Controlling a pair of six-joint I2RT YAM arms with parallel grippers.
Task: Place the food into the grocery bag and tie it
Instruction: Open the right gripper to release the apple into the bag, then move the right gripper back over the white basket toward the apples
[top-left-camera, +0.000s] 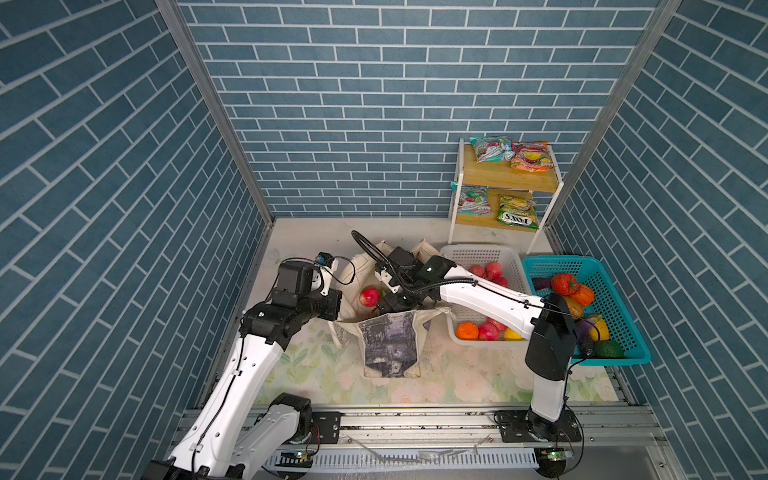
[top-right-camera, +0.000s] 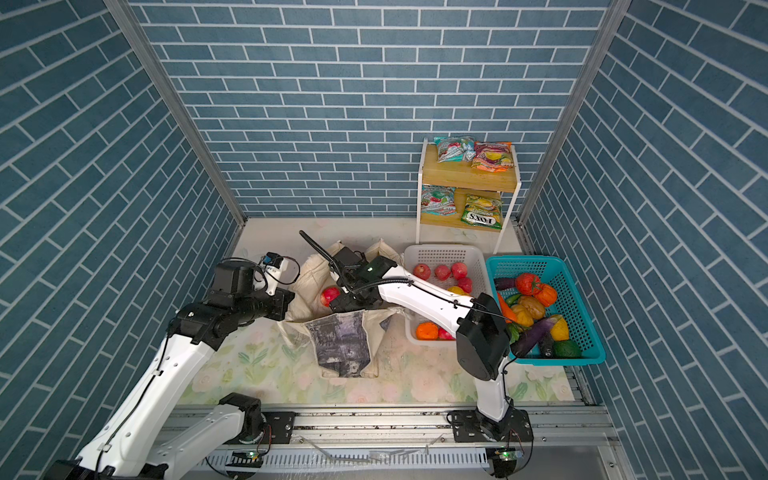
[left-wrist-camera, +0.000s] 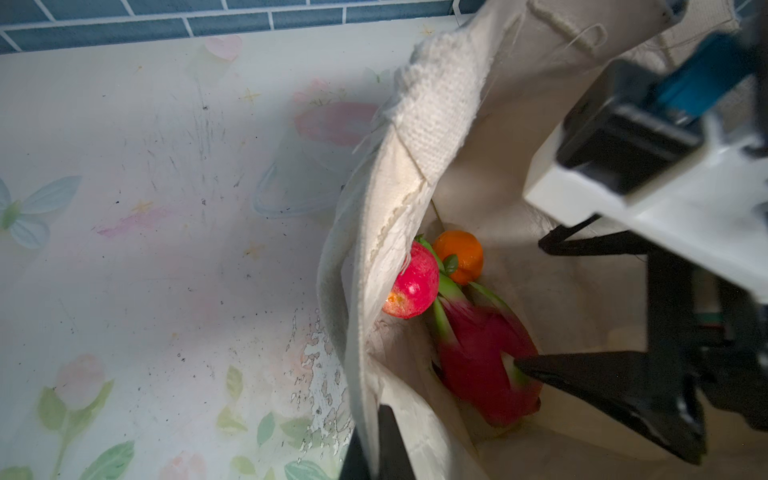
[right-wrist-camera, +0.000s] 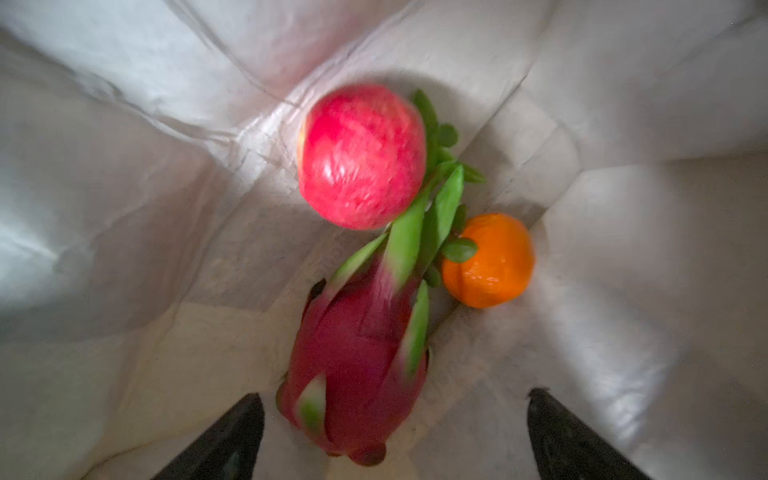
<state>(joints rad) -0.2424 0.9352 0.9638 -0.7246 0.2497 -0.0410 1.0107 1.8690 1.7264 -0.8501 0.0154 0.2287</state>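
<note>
Fruit lies on the floor of the grocery bag (top-left-camera: 390, 345), which stands open-mouthed near the middle of the worktop (top-left-camera: 324, 374), just beside the white basket (top-left-camera: 478, 251): a red apple (right-wrist-camera: 361, 156), an orange (right-wrist-camera: 490, 262) and a pink dragon fruit (right-wrist-camera: 357, 365) close together, the green leaves pointing up between the other two. The right gripper (right-wrist-camera: 395, 395) reaches down into the bag, its jaws spread wide on either side of the blurred dragon fruit and gripping nothing. The left gripper (left-wrist-camera: 372, 440) has its jaws pressed together on the bag's rim, on the side toward the worktop's left edge.
</note>
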